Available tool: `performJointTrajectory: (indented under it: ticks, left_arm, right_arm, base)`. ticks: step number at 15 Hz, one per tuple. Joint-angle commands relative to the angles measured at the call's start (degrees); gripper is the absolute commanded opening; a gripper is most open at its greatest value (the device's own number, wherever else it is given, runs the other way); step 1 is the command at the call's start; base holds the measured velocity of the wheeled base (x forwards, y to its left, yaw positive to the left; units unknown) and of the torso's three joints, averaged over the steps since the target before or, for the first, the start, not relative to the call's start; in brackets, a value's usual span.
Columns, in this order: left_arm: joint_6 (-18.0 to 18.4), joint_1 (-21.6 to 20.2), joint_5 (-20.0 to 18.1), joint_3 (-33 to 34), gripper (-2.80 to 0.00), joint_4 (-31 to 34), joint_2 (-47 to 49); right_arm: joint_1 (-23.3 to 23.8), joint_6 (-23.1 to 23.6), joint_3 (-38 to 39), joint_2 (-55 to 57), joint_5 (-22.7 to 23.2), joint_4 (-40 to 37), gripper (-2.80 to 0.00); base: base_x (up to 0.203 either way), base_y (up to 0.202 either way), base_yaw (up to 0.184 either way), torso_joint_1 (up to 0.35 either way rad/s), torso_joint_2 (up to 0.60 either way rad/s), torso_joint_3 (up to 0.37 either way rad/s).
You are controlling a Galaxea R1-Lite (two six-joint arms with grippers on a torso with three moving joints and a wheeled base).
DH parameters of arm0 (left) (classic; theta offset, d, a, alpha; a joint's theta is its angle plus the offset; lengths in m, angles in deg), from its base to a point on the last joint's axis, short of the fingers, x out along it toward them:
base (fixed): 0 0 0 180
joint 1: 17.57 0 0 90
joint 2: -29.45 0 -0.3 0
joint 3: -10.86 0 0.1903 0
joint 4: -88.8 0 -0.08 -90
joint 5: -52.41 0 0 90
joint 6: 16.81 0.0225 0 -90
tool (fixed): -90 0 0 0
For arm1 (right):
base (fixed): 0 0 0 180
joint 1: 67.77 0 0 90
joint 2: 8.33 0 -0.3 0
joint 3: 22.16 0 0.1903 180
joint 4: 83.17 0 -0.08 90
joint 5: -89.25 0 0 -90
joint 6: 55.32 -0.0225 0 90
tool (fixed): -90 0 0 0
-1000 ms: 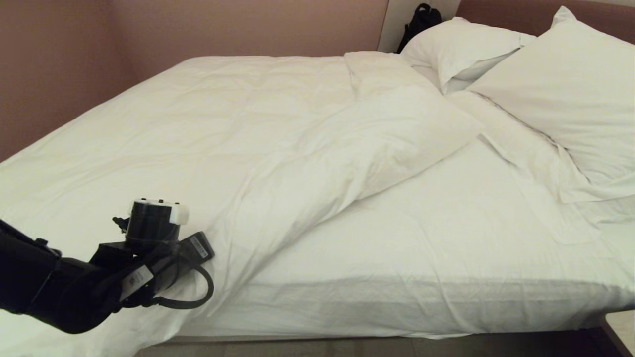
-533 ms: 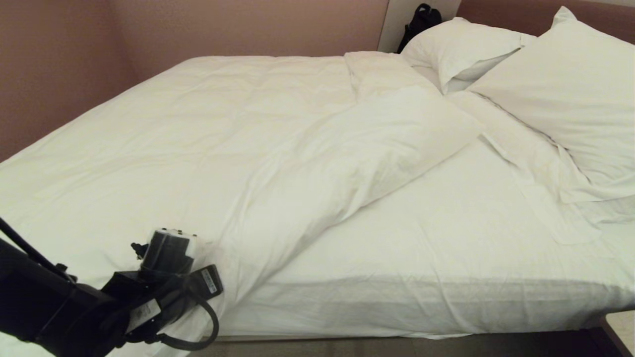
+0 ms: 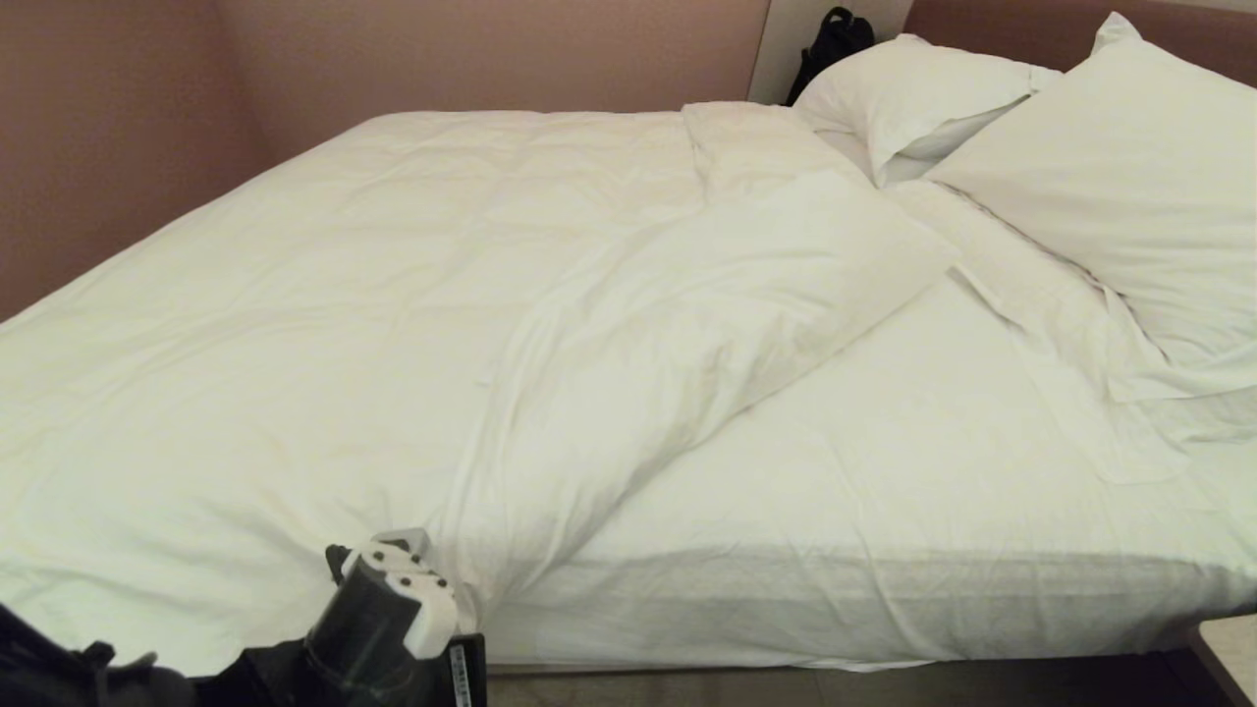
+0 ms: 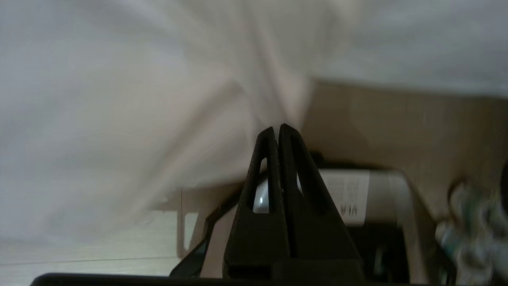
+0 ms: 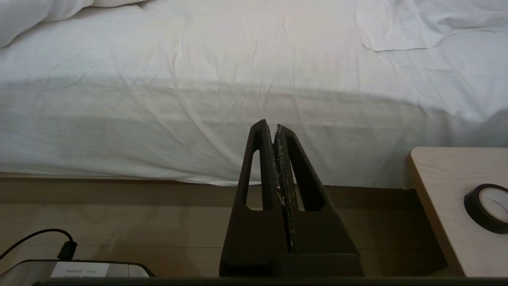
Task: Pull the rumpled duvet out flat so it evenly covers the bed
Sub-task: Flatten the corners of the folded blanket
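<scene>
- The duvet covers the bed's left part, one corner folded back, bare sheet at right.
- The left gripper pinches the duvet's hanging near edge, jaws closed on the cloth.
- The right gripper hangs closed and empty beside the bed's near side.

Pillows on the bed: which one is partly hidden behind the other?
The far pillow, beside the black bag; the big near pillow overlaps its edge.

The duvet covers the left of the bed; pillows lie at its right end.
</scene>
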Motion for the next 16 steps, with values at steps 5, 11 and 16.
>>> performJointTrajectory:
  ticks: [5, 11, 16]
  left_arm:
    - [2.55, 4.57, 0.96, 4.12, -2.80, -0.69, -10.63]
    - [9.37, -3.46, 14.76, -4.31, -2.80, -0.40, -16.48]
    - [10.03, -3.60, 15.37, -13.47, -2.80, -0.76, -9.31]
  right_arm:
    - [-0.02, 0.03, 0.00, 0.07, 0.02, -0.01, -2.80]
    - [-0.02, 0.03, 0.00, 0.07, 0.02, -0.01, -2.80]
    - [-0.02, 0.03, 0.00, 0.07, 0.02, -0.01, -2.80]
  base:
    - [0.000, 0.000, 0.000, 0.000, 0.00, 0.000]
    - [0.000, 0.000, 0.000, 0.000, 0.00, 0.000]
    - [0.000, 0.000, 0.000, 0.000, 0.00, 0.000]
